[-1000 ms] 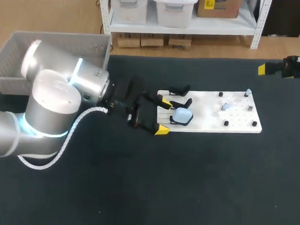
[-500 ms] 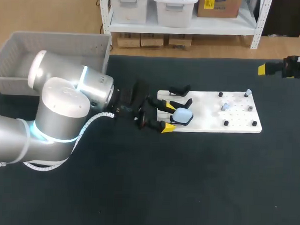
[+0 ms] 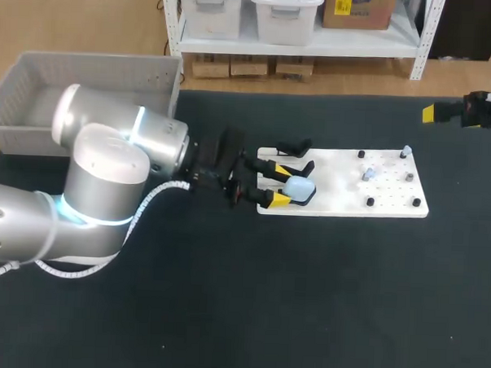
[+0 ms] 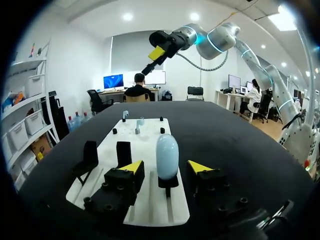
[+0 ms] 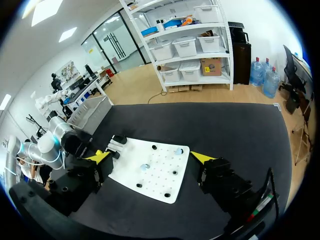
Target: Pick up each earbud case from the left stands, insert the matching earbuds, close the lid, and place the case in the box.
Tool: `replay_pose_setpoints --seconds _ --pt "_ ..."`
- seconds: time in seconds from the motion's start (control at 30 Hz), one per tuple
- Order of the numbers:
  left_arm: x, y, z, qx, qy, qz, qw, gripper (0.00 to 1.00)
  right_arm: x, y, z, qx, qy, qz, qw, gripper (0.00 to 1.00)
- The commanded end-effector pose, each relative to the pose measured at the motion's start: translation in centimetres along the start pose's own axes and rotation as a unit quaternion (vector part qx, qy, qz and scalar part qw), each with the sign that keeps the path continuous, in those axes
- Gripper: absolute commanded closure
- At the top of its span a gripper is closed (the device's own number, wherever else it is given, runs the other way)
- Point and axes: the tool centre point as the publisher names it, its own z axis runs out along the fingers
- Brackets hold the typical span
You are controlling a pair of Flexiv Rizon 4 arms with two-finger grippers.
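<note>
Pale blue earbud case [image 3: 299, 187] among black stands [image 3: 294, 145]; plain white board [image 3: 391, 203] dotted with black pegs [image 3: 361, 154]; matte black table [image 3: 305, 301]; light grey box [image 3: 96, 59]; black left gripper [image 3: 276, 183], bright yellow tips; silver arm [image 3: 99, 169], glowing cyan ring [image 3: 134, 122].

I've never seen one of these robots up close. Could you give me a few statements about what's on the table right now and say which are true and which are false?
1. The pale blue earbud case rests on a stand on the white board. True.
2. The left gripper has lifted the case off. False: the case sits on its stand, between the open fingers.
3. The right gripper holds an earbud. False: its fingers are open, with nothing between them.
4. Two black stands beside the case hold nothing. True.
5. The grey box is at the table's right side. False: it is at the far left corner.
</note>
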Motion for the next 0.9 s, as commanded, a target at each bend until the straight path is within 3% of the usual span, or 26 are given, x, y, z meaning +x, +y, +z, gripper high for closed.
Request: replay_pose_setpoints --seconds 0.03,0.3,0.5,0.9 --pt "0.5 0.1 0.3 -0.003 -0.007 0.001 1.000 0.51 0.0 0.0 0.0 0.000 0.000 0.000 1.000 0.00" --pt "0.4 0.1 0.7 -0.006 -0.023 0.005 1.000 0.53 0.0 0.0 0.0 0.000 0.000 0.000 1.000 0.00" --pt "0.4 0.0 1.1 -0.006 -0.034 0.007 0.999 0.49 0.0 0.0 0.0 0.000 0.000 0.000 1.000 0.00" --pt "0.1 0.0 1.4 -0.004 -0.059 -0.002 0.998 0.56 0.0 0.0 0.0 0.000 0.000 0.000 1.000 0.00"
